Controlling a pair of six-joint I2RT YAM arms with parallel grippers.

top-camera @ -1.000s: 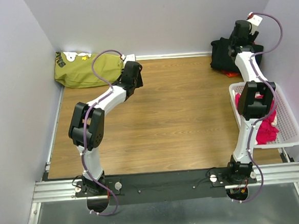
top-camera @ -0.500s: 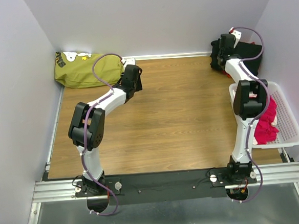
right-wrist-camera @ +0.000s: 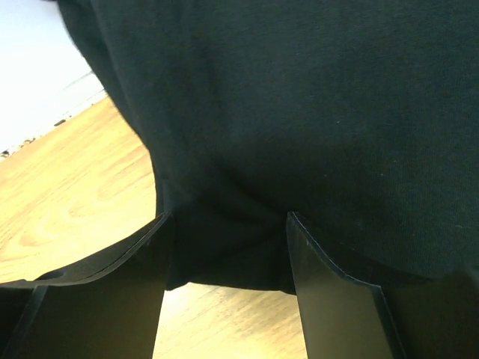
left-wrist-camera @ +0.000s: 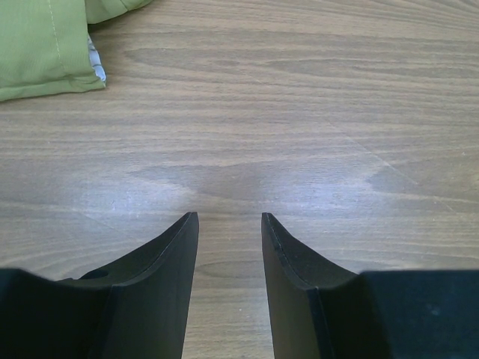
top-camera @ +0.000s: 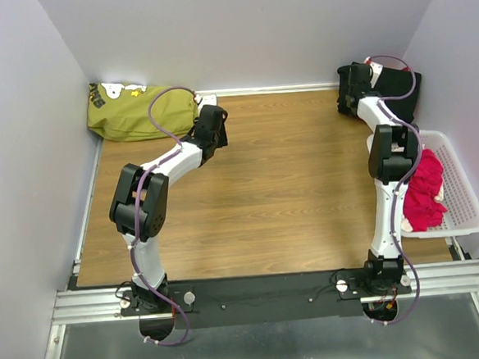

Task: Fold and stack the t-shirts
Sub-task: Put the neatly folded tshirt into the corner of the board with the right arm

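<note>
- The wooden counter lies bare across its middle, and the cloth sits only at its far corners and along its right side.
- The white basket stands at the right edge. The pink t-shirts are piled loose inside it, unfolded.
- The black t-shirt is heaped in the far right corner, against the far wall.
  - Risk: it is crumpled, so a pull could bring up a wad instead of one layer. It could also drag along the counter and snag on the basket just nearer.
  - Its long axis seems to run left to right along the wall. I cannot tell which way the neck or hem points, and no print shows.
- An olive-green bundle rests in the far left corner, well apart from the shirts.
- The right gripper is at the black heap's left end.
  - Its jaws stand wide, either side of a fold at the cloth's lower edge, and are not pinched on it.
  - If they close this shallow, I expect the thin edge could slip out.
- The left gripper hovers over bare wood near the olive bundle. Its jaws are parted to a middling gap and hold nothing.
</note>
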